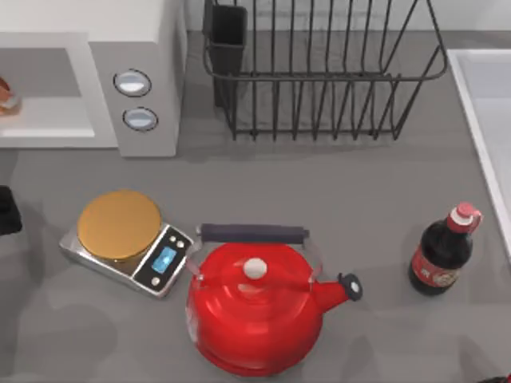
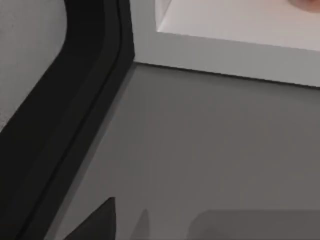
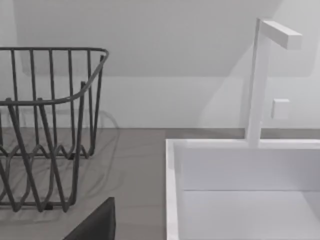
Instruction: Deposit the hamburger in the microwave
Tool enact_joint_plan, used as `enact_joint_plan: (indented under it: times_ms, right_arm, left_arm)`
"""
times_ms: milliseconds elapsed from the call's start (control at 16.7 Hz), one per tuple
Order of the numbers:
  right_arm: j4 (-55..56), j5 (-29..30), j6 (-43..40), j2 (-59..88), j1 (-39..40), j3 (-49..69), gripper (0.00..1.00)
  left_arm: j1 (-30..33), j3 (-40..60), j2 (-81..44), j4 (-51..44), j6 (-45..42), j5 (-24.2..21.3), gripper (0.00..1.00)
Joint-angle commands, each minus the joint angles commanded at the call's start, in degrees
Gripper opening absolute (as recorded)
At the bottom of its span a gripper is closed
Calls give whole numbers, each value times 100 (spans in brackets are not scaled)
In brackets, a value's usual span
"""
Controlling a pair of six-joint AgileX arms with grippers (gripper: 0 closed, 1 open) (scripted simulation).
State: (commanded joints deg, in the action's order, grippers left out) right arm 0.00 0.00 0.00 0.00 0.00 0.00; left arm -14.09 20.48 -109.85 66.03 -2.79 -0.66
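Hamburger (image 1: 7, 96) sits on microwave (image 1: 144, 48) cavity floor, at top view's left edge, partly cut off. Deposit step looks done.

Left hand (image 1: 6, 210) at bench (image 1: 319, 183) left edge, just in front of microwave, apart from hamburger; cannot tell whether open or closed. Microwave door (image 2: 75, 110) stands open.

Left to do, by judgement: perhaps door closing, arm parking. Right arm parked near sink (image 3: 240, 175).

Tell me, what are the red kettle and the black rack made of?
The red kettle looks like glossy enamelled or painted metal: bright highlights slide across its round body. Its handle looks like dark matte plastic. The black rack seems to be thin coated wire, bent into bars you can see through.
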Motion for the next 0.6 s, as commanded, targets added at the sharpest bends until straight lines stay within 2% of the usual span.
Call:
enact_joint_plan:
  times_ms: [300, 600]
  right_arm:
    - [0, 0, 0, 0, 0, 0, 100]
    - [0, 0, 0, 0, 0, 0, 100]
  left_arm:
    - [-118, 313, 494, -216, -50, -154, 100]
    - [-222, 396, 955, -1251, -105, -341, 100]
